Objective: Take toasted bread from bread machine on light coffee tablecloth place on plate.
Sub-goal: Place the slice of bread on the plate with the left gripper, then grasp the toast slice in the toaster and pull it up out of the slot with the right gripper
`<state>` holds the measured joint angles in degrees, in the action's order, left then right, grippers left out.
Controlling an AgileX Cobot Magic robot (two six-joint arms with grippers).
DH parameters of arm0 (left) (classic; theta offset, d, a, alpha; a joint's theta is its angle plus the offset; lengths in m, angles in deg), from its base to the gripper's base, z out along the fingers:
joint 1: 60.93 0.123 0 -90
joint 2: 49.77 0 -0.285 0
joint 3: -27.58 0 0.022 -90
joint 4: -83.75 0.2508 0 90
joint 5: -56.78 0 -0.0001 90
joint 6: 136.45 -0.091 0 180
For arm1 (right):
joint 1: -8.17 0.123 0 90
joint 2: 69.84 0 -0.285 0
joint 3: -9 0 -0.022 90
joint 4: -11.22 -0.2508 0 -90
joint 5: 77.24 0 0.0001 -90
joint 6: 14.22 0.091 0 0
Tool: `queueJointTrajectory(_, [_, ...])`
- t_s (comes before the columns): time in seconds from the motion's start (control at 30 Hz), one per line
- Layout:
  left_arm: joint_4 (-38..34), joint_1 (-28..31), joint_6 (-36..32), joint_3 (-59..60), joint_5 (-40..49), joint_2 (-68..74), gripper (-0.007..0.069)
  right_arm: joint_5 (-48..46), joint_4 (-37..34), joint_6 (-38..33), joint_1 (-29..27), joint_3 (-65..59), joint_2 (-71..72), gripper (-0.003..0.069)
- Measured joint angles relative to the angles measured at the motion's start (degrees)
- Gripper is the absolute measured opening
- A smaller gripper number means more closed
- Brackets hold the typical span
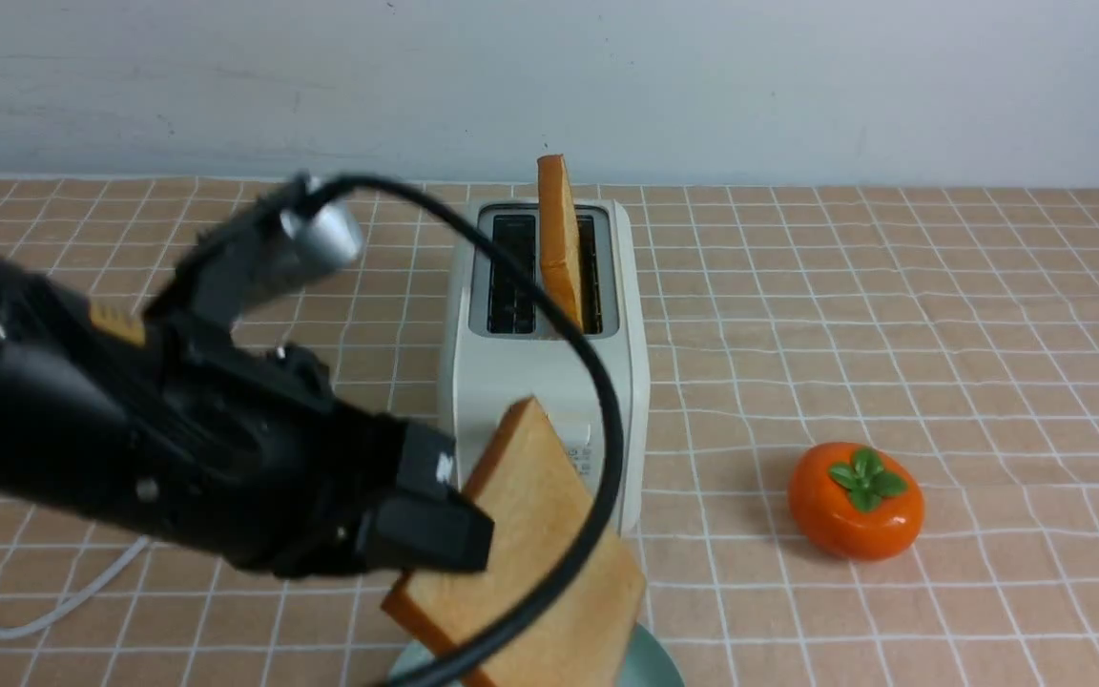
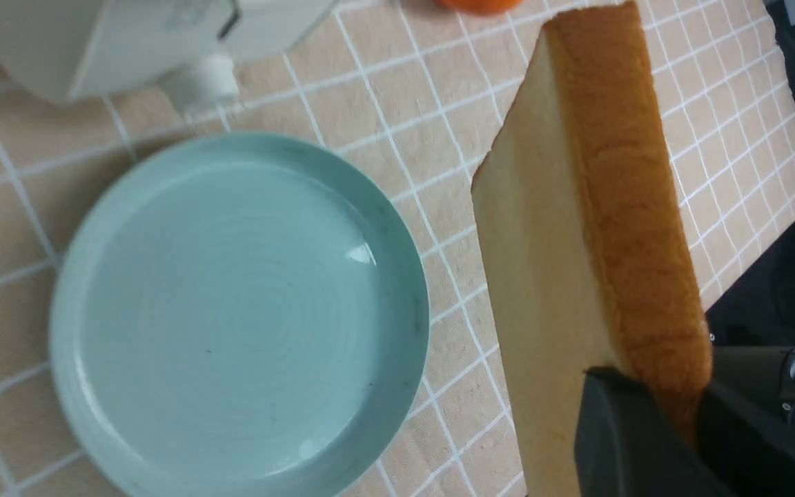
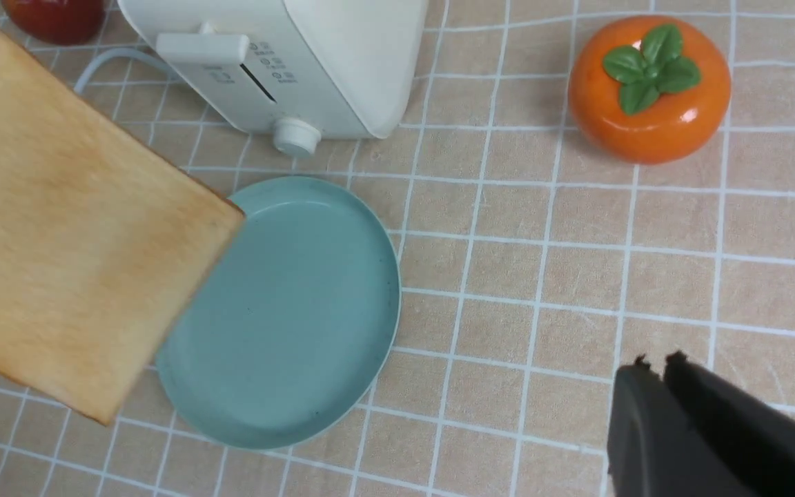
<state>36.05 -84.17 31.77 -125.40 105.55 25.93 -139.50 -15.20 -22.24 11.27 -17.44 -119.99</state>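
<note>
Left pincer (image 1: 454,530) is clamping a square golden-crusted toast slice (image 1: 549,544) by its edge. The slice is hanging tilted near the rim of the round pale mint-green plate (image 3: 287,324), in front of the cream-white boxy toaster (image 1: 521,382). Right pincer (image 3: 660,366) is sitting closed, empty. I am planning to centre the slice over the plate, flatten it and lower it close before letting go, so it does not tip onto the tan checked tablecloth (image 1: 893,315).

I counted two slices of toasted bread (image 1: 559,239) (image 1: 535,487), one bread machine (image 1: 511,382) with two slots, one plate (image 3: 287,324), one light coffee tablecloth (image 1: 893,315) over the worktop, one orange persimmon-shaped ornament (image 1: 855,501), one white cord (image 1: 25,615), one half-seen red thing (image 3: 56,14), and two pincers: left pincer (image 2: 677,397), right pincer (image 3: 658,362).
</note>
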Motion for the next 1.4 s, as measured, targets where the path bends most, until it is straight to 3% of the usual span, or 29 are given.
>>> queueJointTrajectory(0.13, [-12.3,0.0,-11.0,9.0,-7.4,2.1,0.0045,0.1,-0.8,0.0,0.0,0.0,0.0,0.0048])
queueJointTrajectory(0.3, [-22.3,0.0,-23.2,15.2,-10.5,6.4,0.0045,0.9,-1.1,0.0,0.0,0.0,0.0,0.0051])
queueJointTrajectory(0.53, [-26.1,0.0,-33.1,16.0,-12.8,14.1,0.0045,1.3,-1.3,0.0,0.0,0.0,0.0,0.0055])
queueJointTrajectory(0.73, [-26.9,0.0,-33.9,16.0,-15.7,18.5,0.0064,1.3,-1.3,0.0,0.0,0.0,0.0,0.0059])
queueJointTrajectory(0.87, [-26.9,0.0,-34.7,16.0,-17.4,20.2,0.0161,1.3,-1.3,0.0,0.0,0.0,0.0,0.0062])
queueJointTrajectory(1.0, [-24.7,0.1,-36.9,15.9,-19.1,20.0,0.0357,1.9,-1.3,0.0,0.0,0.0,0.0,0.0064])
queueJointTrajectory(1.1, [-21.6,0.1,-35.9,15.4,-19.1,19.0,0.0426,2.5,-1.3,0.0,0.0,0.2,-0.4,0.0066])
queueJointTrajectory(1.13, [-17.5,0.1,-32.7,14.7,-19.0,17.2,0.0461,2.2,-1.2,0.0,0.0,1.2,-1.4,0.0068])
queueJointTrajectory(1.23, [-10.2,0.1,-26.7,13.9,-18.7,14.9,0.0471,1.2,-1.2,0.0,0.0,2.6,-3.3,0.0071])
queueJointTrajectory(1.27, [-1.0,0.1,-18.9,13.3,-17.9,12.8,0.0464,-0.2,-1.2,0.0,0.0,4.3,-5.9,0.0074])
queueJointTrajectory(1.3, [2.5,0.1,-15.7,12.9,-17.3,11.6,0.0454,-0.8,-1.2,0.0,0.0,5.3,-6.9,0.0076])
queueJointTrajectory(1.4, [20.3,0.1,2.8,11.1,-12.9,6.6,0.0365,-1.8,-2.1,0.0,0.0,9.1,-11.9,0.0081])
